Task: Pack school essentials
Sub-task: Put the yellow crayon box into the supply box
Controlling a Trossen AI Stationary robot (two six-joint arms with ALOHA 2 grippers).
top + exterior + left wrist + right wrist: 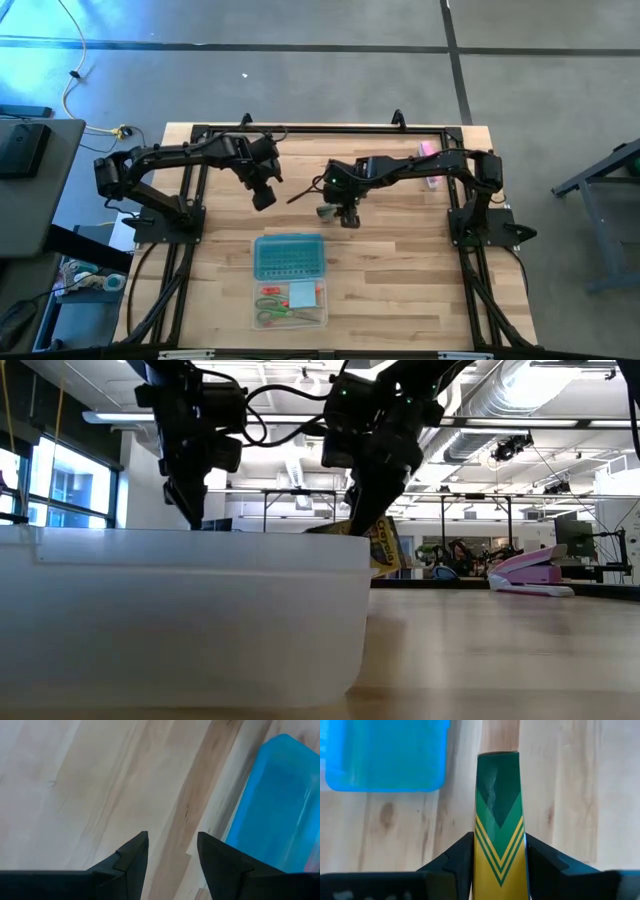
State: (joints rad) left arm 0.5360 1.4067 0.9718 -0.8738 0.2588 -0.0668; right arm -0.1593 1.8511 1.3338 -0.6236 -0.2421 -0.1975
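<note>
A green-and-yellow carton (499,825), seemingly a crayon or pencil box, is clamped between the fingers of the right end effector (343,213) and is held above the bench (400,270), near its middle and not yet over the container. The teal-lidded clear box (289,257) is seen nearer the front edge, with its lid folded open. Inside it, green-handled scissors (283,315), a light-blue note pad (302,294) and a small orange-red piece (270,291) are already packed. The left end effector (264,196) is held released and empty over bare wood beside the box. A pink bar (428,152) is seen at the far right. The packing is judged to be well along, with little left to be stowed.
</note>
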